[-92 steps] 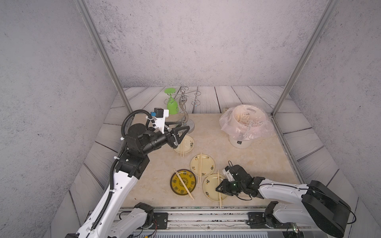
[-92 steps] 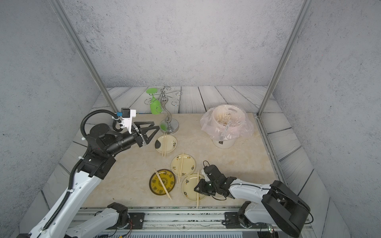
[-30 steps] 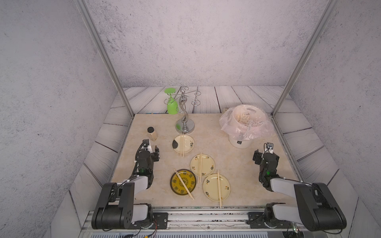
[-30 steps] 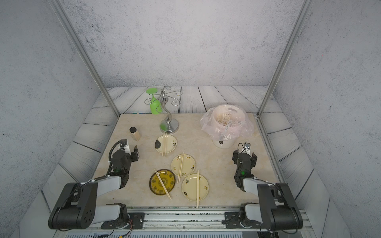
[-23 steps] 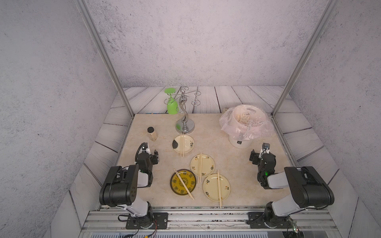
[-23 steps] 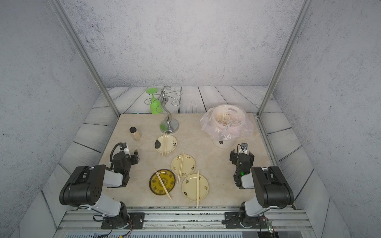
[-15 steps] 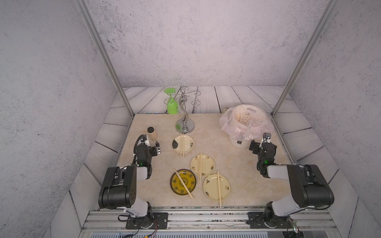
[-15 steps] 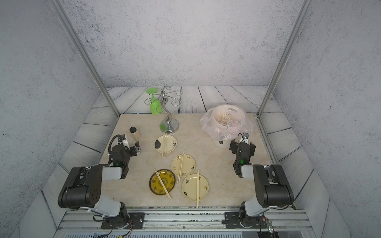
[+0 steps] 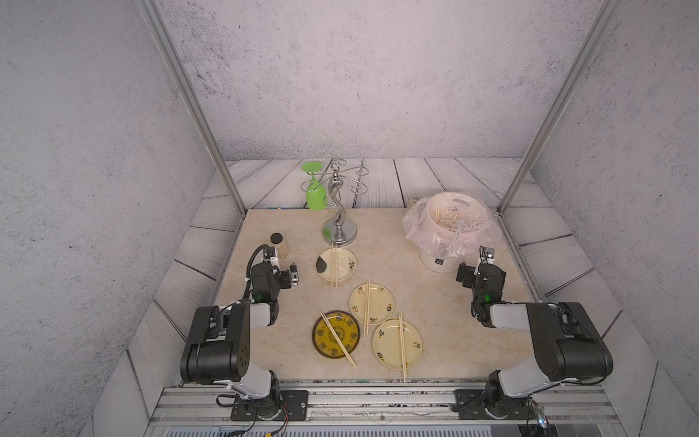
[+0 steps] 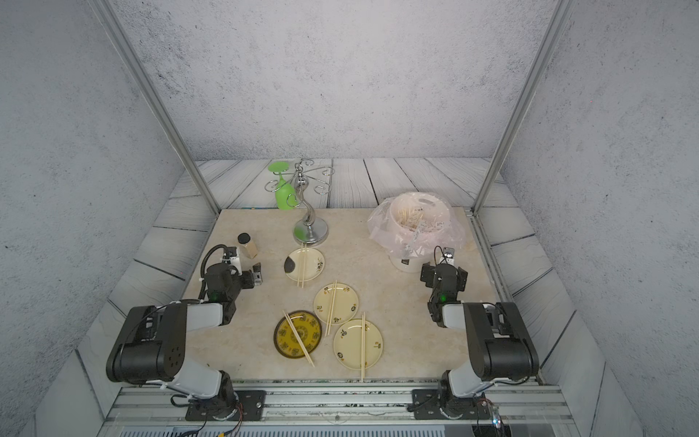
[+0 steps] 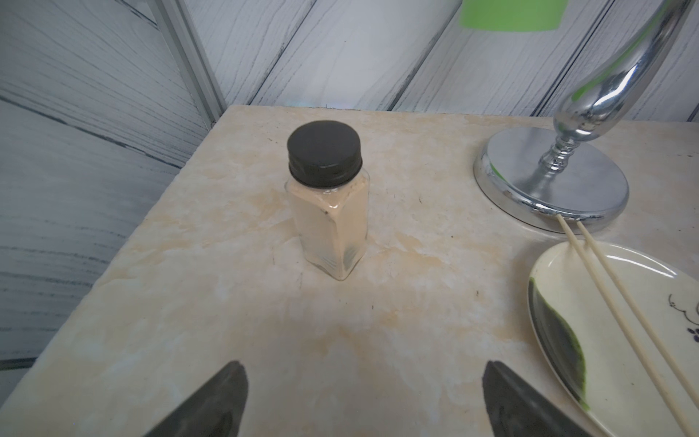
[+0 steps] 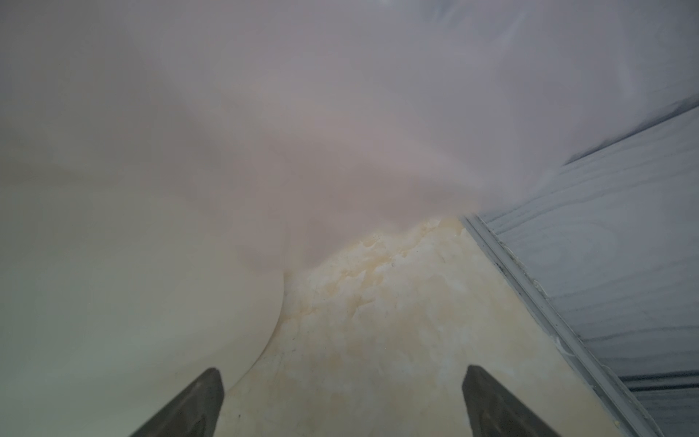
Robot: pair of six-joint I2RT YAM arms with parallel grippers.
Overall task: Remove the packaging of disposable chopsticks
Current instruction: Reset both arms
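**Desk:** What has just changed on your side?

**Me:** Both arms have come away from the plates (image 9: 386,302) and folded back. My left pincer (image 11: 363,397) now sits low by the left edge of the bench (image 9: 427,302), facing the spice jar (image 11: 327,196). My right pincer (image 9: 481,273) sits by the right edge, just beside the bin (image 9: 438,261). Both have gone wide apart and carry nothing.

**Desk:** Finished, then?

**Me:** I judge so. I see no sleeve left on the bench. The packaging (image 9: 463,227) lies crumpled in the bin at the far right corner, some of it draped over the bin bag (image 9: 416,227).

**Desk:** Counts?

**Me:** Four plates, mid-bench toward the near edge: three cream, one dark yellow. Four bare pairs of disposable chopsticks (image 9: 367,308), one pair across each plate. One jar, one glass rack (image 9: 339,227), and one green glass (image 9: 315,195) hanging from it. I can't count the sleeves.
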